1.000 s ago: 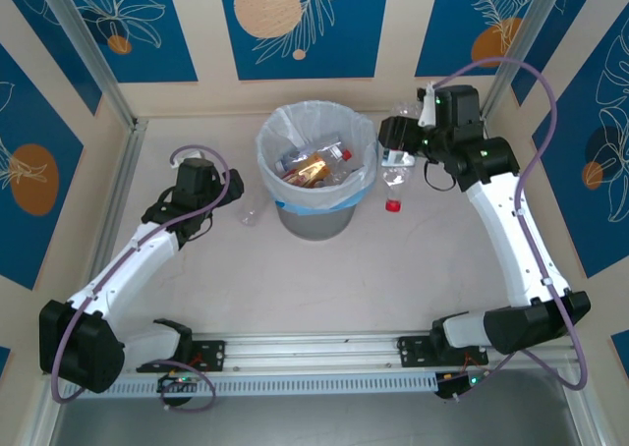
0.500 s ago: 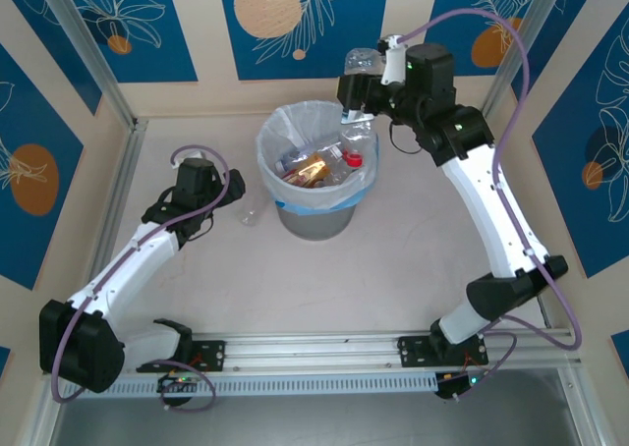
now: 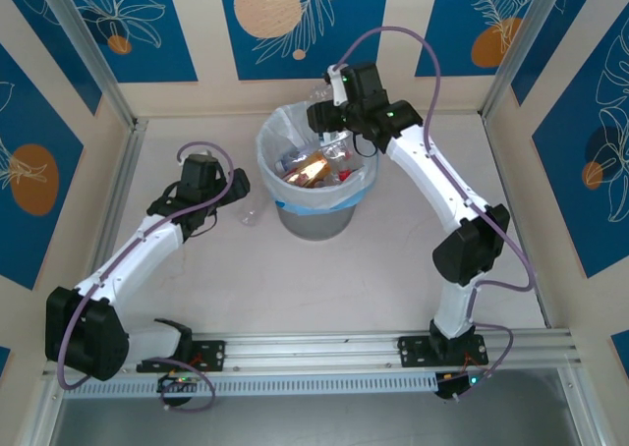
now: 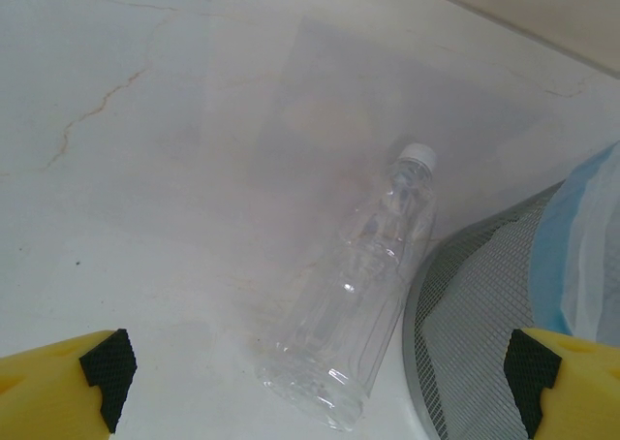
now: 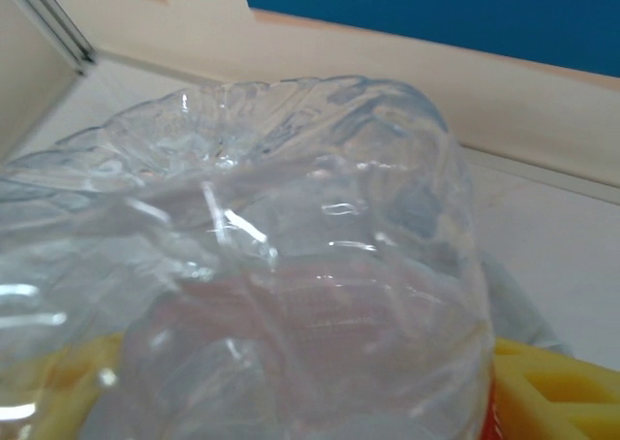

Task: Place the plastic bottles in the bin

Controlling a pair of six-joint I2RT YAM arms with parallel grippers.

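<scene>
The grey mesh bin (image 3: 314, 222), lined with a white bag, stands mid-table and holds several plastic bottles (image 3: 313, 168) with red and orange labels. My right gripper (image 3: 329, 124) hangs over the bin's far rim, shut on a clear crumpled bottle (image 5: 291, 266) that fills the space between its yellow fingers (image 5: 552, 387). Another clear bottle (image 4: 363, 299) with a white cap lies on the table against the bin's left side (image 4: 470, 314), also seen from above as the clear bottle (image 3: 251, 213). My left gripper (image 3: 234, 193) hovers just above and beside it, open, fingertips (image 4: 102, 367) wide apart.
The table is boxed in by blue-and-beige walls and metal posts (image 3: 84, 48) at the back corners. The bag's blue edge (image 4: 572, 256) drapes over the bin's rim. Bare tabletop (image 3: 413, 259) stretches right of and in front of the bin.
My right arm has swung left with the clear bottle, from high over the table right of the bin to above the bin's far rim. The left gripper has edged slightly toward the bin.
</scene>
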